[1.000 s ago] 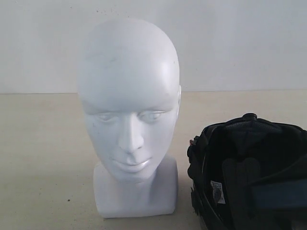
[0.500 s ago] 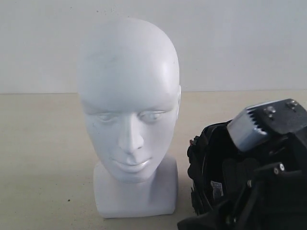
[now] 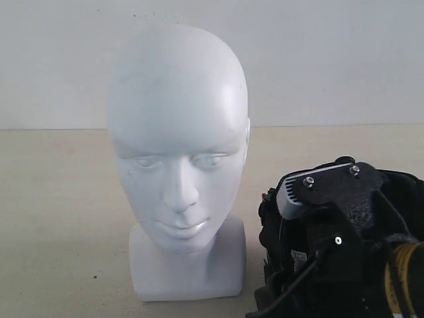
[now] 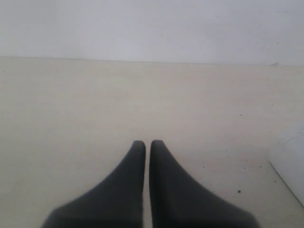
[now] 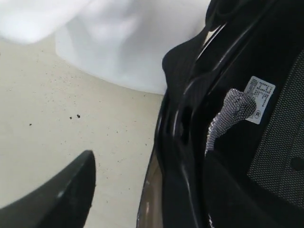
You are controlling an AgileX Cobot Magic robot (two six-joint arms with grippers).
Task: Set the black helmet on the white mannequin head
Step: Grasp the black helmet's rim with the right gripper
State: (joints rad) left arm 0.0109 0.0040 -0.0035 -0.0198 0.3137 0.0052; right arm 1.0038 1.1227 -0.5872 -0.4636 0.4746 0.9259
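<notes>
The white mannequin head (image 3: 177,132) stands upright on the table, facing the camera. Its blocky base shows in the right wrist view (image 5: 118,42) and a corner of it in the left wrist view (image 4: 289,161). The black helmet (image 3: 270,218) lies opening-up just right of the base, its lining and white label (image 5: 260,99) exposed. My right gripper (image 5: 156,185) is at the helmet's near rim, open. One finger (image 5: 71,190) hangs outside the smoky visor (image 5: 149,204); the other is inside the rim. My left gripper (image 4: 147,142) is shut on nothing above bare table.
The beige tabletop (image 3: 59,218) stretches left of the head, with a pale wall (image 3: 331,59) behind. My right arm's wrist (image 3: 331,199) covers much of the helmet in the exterior view.
My right arm came into the exterior view from the lower right and has dropped lower and leftward over the helmet. Head and helmet have not moved.
</notes>
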